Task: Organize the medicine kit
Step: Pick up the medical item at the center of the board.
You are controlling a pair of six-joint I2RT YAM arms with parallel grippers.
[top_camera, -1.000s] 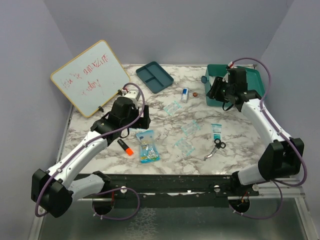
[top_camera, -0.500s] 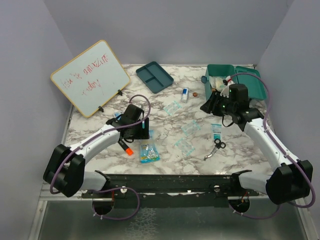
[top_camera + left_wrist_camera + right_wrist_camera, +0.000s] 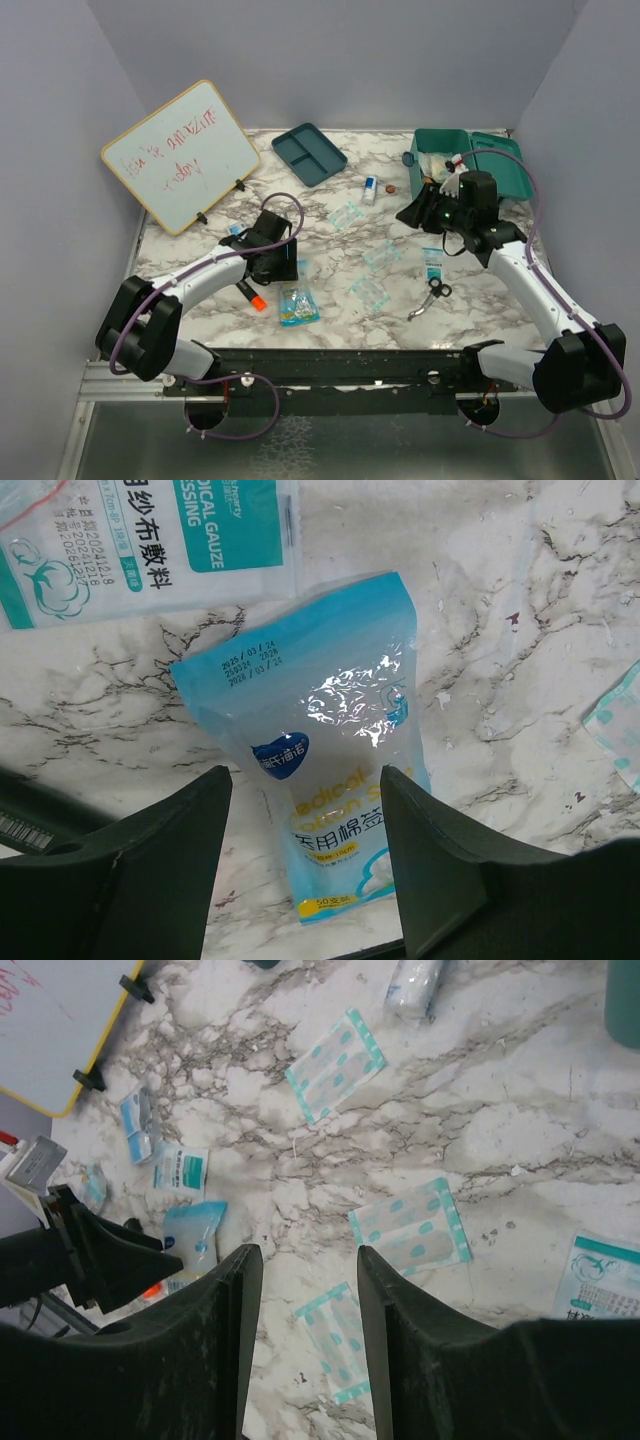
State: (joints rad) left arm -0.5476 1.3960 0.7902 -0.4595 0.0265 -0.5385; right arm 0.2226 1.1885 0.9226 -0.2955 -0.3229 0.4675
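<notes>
The medicine kit (image 3: 442, 134) is a teal box standing open at the back right with items inside. My left gripper (image 3: 281, 262) is open and low over a blue cotton-swab pouch (image 3: 320, 730) that lies flat on the marble between its fingers (image 3: 150, 880). A gauze packet (image 3: 150, 540) lies just beyond the pouch. My right gripper (image 3: 415, 212) is open and empty, raised in front of the kit. In the right wrist view, plaster strips (image 3: 410, 1225) lie on the table below its open jaws.
A flat divided teal tray (image 3: 309, 153) and a whiteboard (image 3: 180, 155) stand at the back. Plasters (image 3: 381, 256), a small bottle (image 3: 370, 189), a packet (image 3: 431, 262), scissors (image 3: 432, 296), an orange marker (image 3: 252, 296) and a clear bag (image 3: 297, 304) are scattered on the marble.
My right gripper has come away from the kit, moving left and nearer over the table. My left gripper has moved down and forward over the blue pouch.
</notes>
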